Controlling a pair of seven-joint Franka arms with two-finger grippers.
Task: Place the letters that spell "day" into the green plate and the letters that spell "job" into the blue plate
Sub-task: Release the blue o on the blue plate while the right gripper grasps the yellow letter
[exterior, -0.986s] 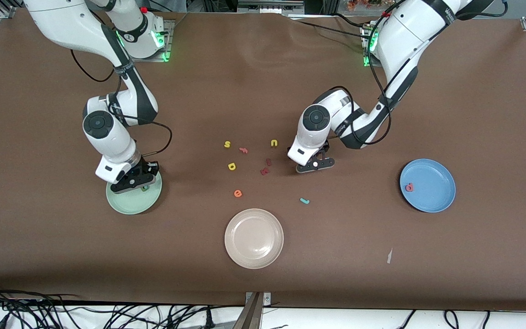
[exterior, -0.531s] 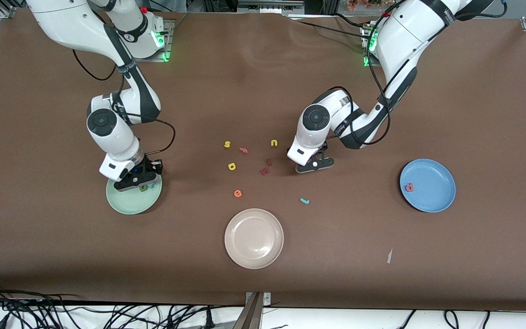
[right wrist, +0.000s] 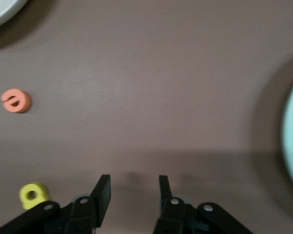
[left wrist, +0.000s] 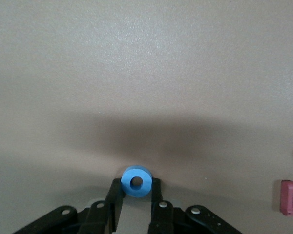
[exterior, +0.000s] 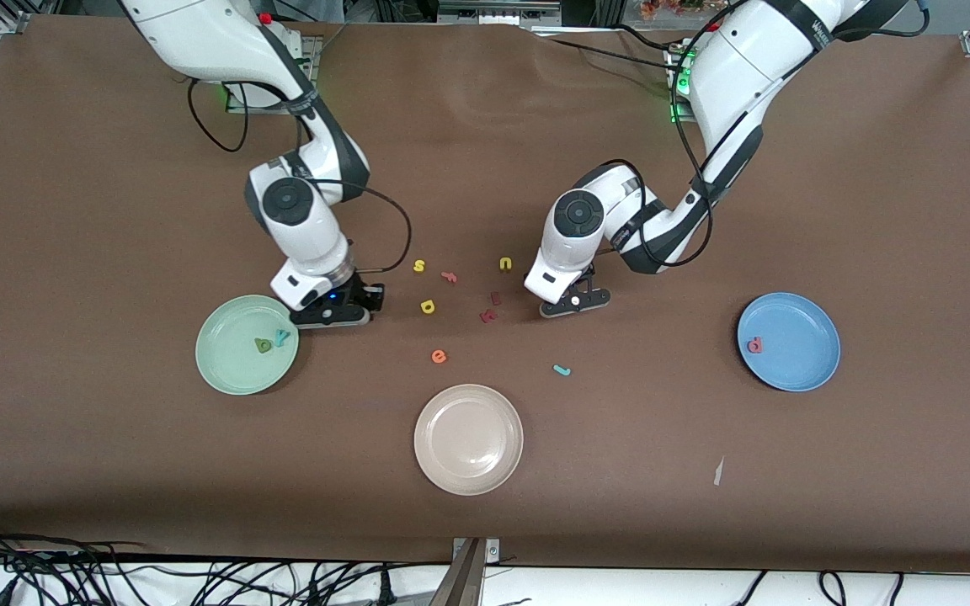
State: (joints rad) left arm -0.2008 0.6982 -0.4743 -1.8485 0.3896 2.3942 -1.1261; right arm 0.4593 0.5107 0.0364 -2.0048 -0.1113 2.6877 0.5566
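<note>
My left tool grips the blue ring o low over the counter, beside the dark red letters. My right tool stands open and empty beside the green plate, which holds the dark green a and teal y. The pinkish-red b lies in the blue plate.

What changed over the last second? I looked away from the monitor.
The right end effector left the green plate, letting go of the teal y beside the green a, and moved toward the yellow d. The left end effector closed on the blue o. Other letters and plates stayed.
</note>
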